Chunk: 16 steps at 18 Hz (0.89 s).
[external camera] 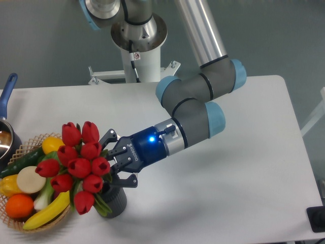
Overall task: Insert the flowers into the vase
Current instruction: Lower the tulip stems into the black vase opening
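Grey wall behind, and under me a white tabletop [228, 178] with rounded corners, my white mounting post [138, 51] rising at its far edge. My grey arm with pale blue joint caps [195, 104] bends down and to the left, a blue light glowing on the wrist. My black two-finger pincer [112, 161] reaches into the bunch of red closed tulips with green stems and leaves [81, 165], fingers closed around the stems just behind the heads, gripping them. The red heads are clustered tight, tilted toward the left and spreading wider than what is below them. Directly beneath sits the short dark grey ribbed cylindrical vase [117, 202], upright on the table near the front edge; the green stems and leaves run down into its mouth, though how deep they go I cannot tell, since the blooms and my fingers cover the rim. Just beside the vase on the left is a woven wicker basket [15, 222] holding an orange, a yellow banana, a lemon, a green cucumber and a pale round piece; the lower tulip heads overhang its right side. At the far left edge a dark pot with a blue handle [7, 96] pokes into view.
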Available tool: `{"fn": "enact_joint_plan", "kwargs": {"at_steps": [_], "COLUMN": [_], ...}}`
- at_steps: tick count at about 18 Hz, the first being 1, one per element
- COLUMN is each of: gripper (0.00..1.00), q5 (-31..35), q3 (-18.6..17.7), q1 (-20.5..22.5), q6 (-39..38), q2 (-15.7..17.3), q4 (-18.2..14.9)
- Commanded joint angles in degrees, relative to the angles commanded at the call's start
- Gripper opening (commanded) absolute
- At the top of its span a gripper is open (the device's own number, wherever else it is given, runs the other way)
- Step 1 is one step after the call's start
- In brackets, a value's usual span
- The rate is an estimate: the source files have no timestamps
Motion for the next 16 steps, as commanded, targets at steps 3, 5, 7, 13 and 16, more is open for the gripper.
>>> {"fn": "enact_joint_plan", "kwargs": {"at_steps": [3,5,7,13,16], "gripper": [0.34,0.34,0.34,0.34,0.34], "q5": [0.0,0.0,0.3,0.5,0.6], "q3": [-0.4,-0.4,-0.4,-0.4,-0.5], "q1": [0.0,0.1,0.2,0.4,0.5], "q6": [0.0,0.1,0.2,0.5,1.3], "q2": [-0.4,-0.6,-1.3,-2.6,-3.1], "q4": [0.0,0.0,0.0,0.2,0.2]}}
